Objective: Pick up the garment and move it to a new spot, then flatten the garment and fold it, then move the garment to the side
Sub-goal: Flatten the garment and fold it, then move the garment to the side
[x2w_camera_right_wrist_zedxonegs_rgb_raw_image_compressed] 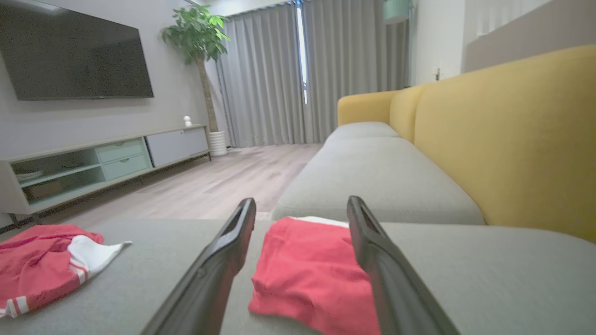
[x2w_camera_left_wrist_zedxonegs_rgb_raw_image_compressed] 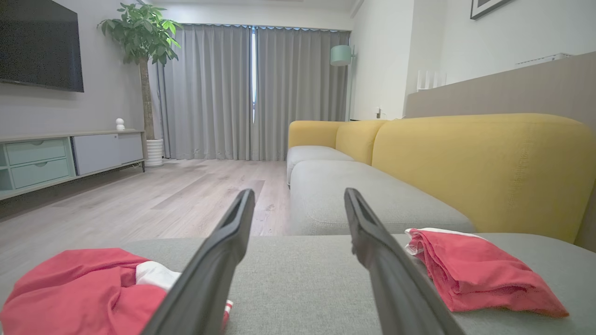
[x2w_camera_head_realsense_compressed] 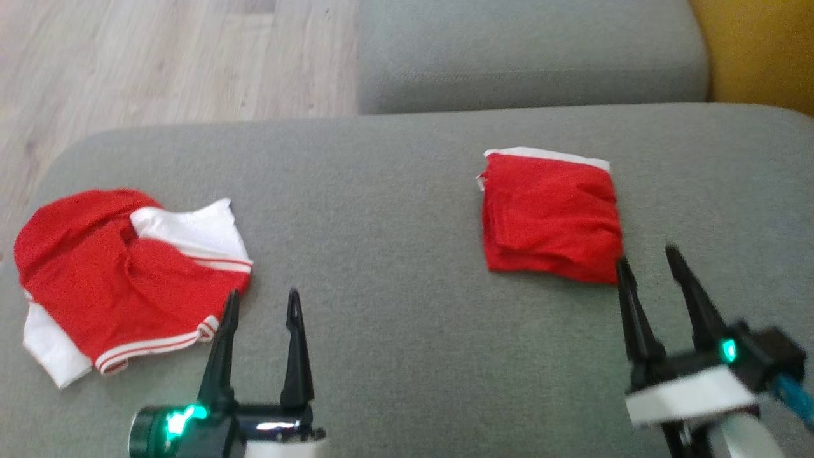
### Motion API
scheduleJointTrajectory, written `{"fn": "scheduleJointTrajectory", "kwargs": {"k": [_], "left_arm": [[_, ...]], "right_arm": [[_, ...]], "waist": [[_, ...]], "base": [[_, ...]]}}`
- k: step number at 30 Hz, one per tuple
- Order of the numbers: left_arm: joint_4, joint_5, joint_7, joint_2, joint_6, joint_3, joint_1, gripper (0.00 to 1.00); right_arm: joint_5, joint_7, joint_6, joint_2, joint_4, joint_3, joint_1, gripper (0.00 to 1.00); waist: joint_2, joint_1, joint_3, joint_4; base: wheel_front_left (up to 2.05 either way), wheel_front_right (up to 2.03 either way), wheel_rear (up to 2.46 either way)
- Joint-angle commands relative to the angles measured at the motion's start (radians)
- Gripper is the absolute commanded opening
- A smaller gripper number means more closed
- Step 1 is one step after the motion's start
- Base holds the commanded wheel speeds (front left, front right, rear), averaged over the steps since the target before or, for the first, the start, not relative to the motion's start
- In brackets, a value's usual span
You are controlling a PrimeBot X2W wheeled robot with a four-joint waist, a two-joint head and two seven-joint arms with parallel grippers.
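- R jaws – wide open, gripping nothing; folded red garment [x2w_camera_head_realsense_compressed: 550, 216] lies flat on grey sofa cushion [x2w_camera_head_realsense_compressed: 394, 254] just ahead of the tips, its near corner at their left tip.
- L jaws – wide open, empty; crumpled red-white garment [x2w_camera_head_realsense_compressed: 121, 280] just left of them, hem beside the left tip.

The folded garment [x2w_camera_head_realsense_compressed: 550, 216], right of centre in the head view, is soft red cloth, matt and lightly creased, with a white cloth edge along its top. The crumpled garment [x2w_camera_head_realsense_compressed: 121, 273], lower left, is the same matt red cloth with white panels and striped trim. The sofa seat [x2w_camera_head_realsense_compressed: 381, 210] is grey woven fabric, matt and finely grained. The left tool [x2w_camera_head_realsense_compressed: 262, 294] and right tool [x2w_camera_head_realsense_compressed: 648, 256] have dark, smooth fingers that look like plastic. The floor [x2w_camera_head_realsense_compressed: 159, 57], upper left, shows pale wood grain.
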Motion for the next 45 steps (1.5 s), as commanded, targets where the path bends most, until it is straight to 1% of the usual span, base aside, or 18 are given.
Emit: {"fn": "scheduleJointTrajectory", "kwargs": {"k": [1,3,6,10,25,36,45], "left_arm": [[-0.039,0.012,-0.005,-0.002,0.0,0.036,-0.012,1.0],[-0.04,0.016,-0.005,-0.002,-0.004,0.041,0.024,1.0],[-0.02,0.009,-0.005,-0.003,-0.008,0.051,0.086,1.0],[-0.001,0.003,-0.005,-0.004,-0.01,0.059,0.108,1.0],[0.041,0.003,-0.005,-0.005,-0.027,0.082,0.079,1.0],[0.056,-0.01,-0.005,-0.005,-0.028,0.077,0.079,1.0],[0.06,-0.013,-0.005,-0.005,-0.023,0.075,0.073,1.0]], "right_arm": [[0.001,-0.009,-0.002,-0.005,-0.032,0.008,0.001,1.0],[-0.004,-0.009,-0.002,0.002,-0.031,-0.015,0.048,1.0],[0.008,-0.009,-0.002,0.022,0.004,-0.033,0.106,1.0],[0.009,-0.009,-0.002,0.029,0.029,-0.036,0.122,1.0],[-0.001,-0.009,-0.002,0.037,0.046,-0.025,0.123,1.0],[-0.004,-0.009,-0.002,0.028,0.046,-0.008,0.116,1.0],[-0.011,-0.009,-0.002,0.036,0.029,-0.032,0.118,1.0]], "waist": [[-0.0001,0.0002,-0.027,-0.02],[-0.0001,0.0002,-0.041,-0.024],[-0.0001,0.0002,-0.058,-0.032],[-0.0001,0.0002,-0.066,-0.033],[-0.0001,0.0002,-0.071,-0.039],[-0.0001,0.0002,-0.076,-0.047],[-0.0001,0.0002,-0.075,-0.047]], "base": [[0.0,0.0,0.0],[0.0,0.0,0.0],[0.0,0.0,0.0],[0.0,0.0,0.0],[0.0,0.0,0.0],[0.0,0.0,0.0],[0.0,0.0,0.0]]}}
